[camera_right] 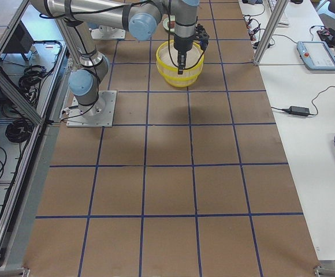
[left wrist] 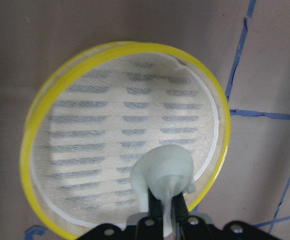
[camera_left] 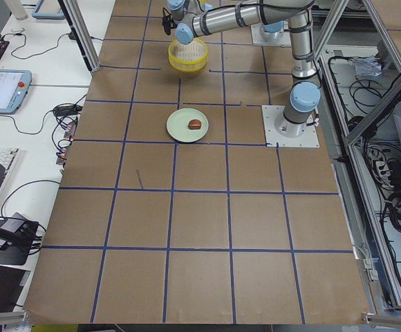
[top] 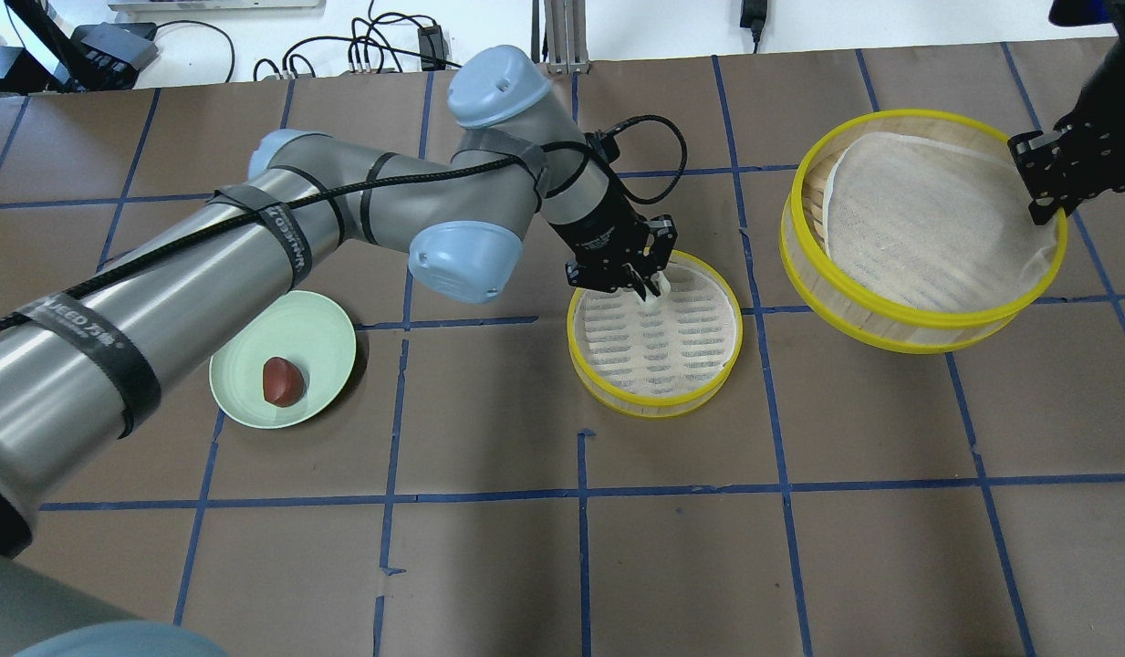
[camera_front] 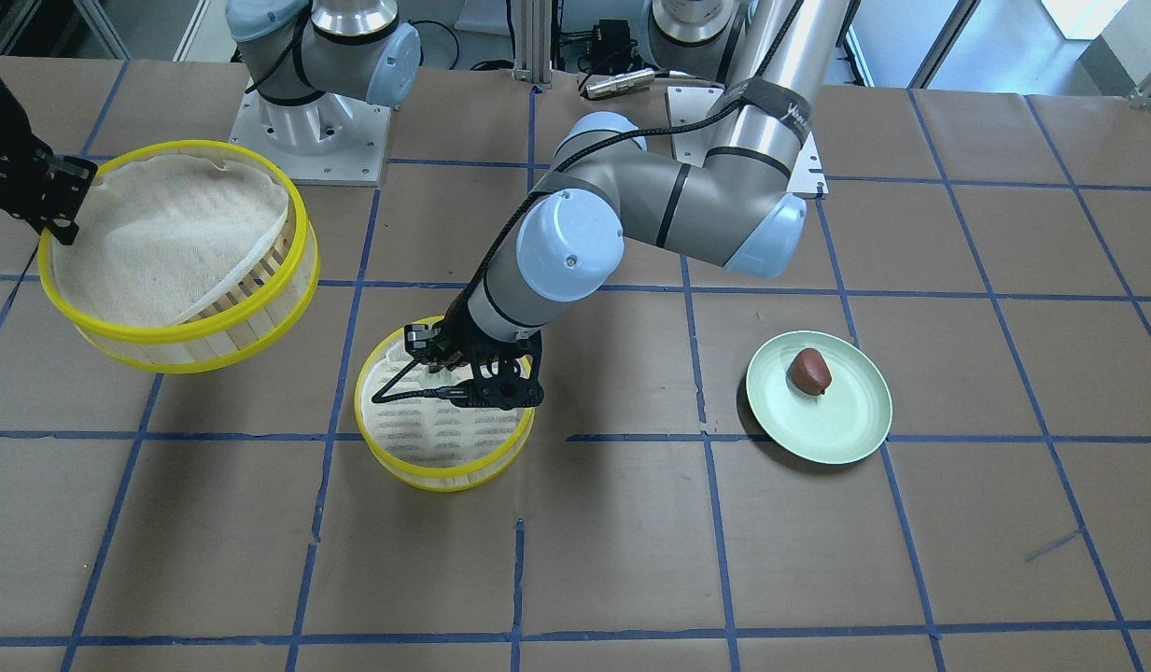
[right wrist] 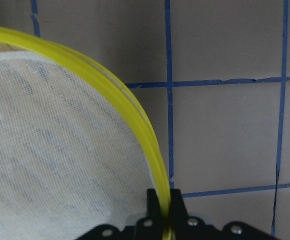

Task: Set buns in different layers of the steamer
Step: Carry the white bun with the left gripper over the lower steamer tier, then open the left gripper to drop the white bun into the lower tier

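My left gripper (top: 649, 290) is shut on a pale greenish-white bun (left wrist: 162, 170) and holds it over the lower steamer layer (top: 653, 406), a yellow-rimmed tray with a white mesh liner (left wrist: 110, 130) that rests on the table (camera_front: 444, 471). My right gripper (top: 1041, 196) is shut on the yellow rim (right wrist: 135, 110) of the second steamer layer (top: 918, 315). It holds that layer lifted and tilted off to the side (camera_front: 178, 322), with nothing on its cloth liner. A red-brown bun (top: 282, 380) lies on the pale green plate (top: 320, 333).
The plate (camera_front: 855, 420) with the red-brown bun (camera_front: 808, 371) sits under my left forearm's side of the table. The brown paper table is marked with blue tape lines. Both robot bases stand at the table's back edge.
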Controlling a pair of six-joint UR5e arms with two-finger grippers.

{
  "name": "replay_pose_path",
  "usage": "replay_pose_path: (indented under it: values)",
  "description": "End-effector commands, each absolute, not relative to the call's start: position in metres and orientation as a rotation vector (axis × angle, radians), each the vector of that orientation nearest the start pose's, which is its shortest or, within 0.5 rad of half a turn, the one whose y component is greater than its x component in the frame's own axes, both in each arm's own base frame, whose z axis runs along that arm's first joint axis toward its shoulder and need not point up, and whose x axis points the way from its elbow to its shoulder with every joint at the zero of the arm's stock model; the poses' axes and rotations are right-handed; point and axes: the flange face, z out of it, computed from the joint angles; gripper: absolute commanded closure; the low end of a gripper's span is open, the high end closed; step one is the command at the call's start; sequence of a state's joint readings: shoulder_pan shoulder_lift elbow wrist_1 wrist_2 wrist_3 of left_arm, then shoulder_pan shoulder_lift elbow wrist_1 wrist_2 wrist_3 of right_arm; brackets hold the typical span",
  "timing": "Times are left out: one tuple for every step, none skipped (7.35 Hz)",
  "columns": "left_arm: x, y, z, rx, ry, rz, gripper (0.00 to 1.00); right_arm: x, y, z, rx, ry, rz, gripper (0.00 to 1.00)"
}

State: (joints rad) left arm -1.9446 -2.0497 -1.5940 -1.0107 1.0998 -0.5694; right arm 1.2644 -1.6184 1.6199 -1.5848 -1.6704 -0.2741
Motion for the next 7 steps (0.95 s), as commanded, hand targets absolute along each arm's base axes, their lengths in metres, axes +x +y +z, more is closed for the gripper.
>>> replay_pose_path:
  values:
    - [-0.410,-0.536,0.245,-0.354,3.552,0.306,0.32,-0.024,-0.488,0.489,0.051,3.242,0.026,0.89]
    - [-0.412,-0.534,0.245,-0.372,3.565,0.282,0.19,-0.024,-0.488,0.489,0.048,3.241,0.022,0.89]
    - [-0.412,-0.534,0.246,-0.382,3.564,0.278,0.09,-0.024,-0.488,0.489,0.048,3.241,0.022,0.89]
    - [-0.412,-0.534,0.245,-0.382,3.560,0.277,0.08,-0.023,-0.488,0.489,0.048,3.240,0.022,0.89]
    - [-0.409,-0.532,0.266,-0.371,3.573,0.218,0.08,-0.024,-0.488,0.490,0.049,3.242,0.018,0.89]
    - [-0.398,-0.536,0.273,-0.372,3.526,0.137,0.01,-0.023,-0.488,0.490,0.049,3.242,0.017,0.89]
    - [-0.355,-0.556,0.271,-0.444,3.376,0.002,0.00,-0.022,-0.487,0.491,0.054,3.242,0.017,0.89]
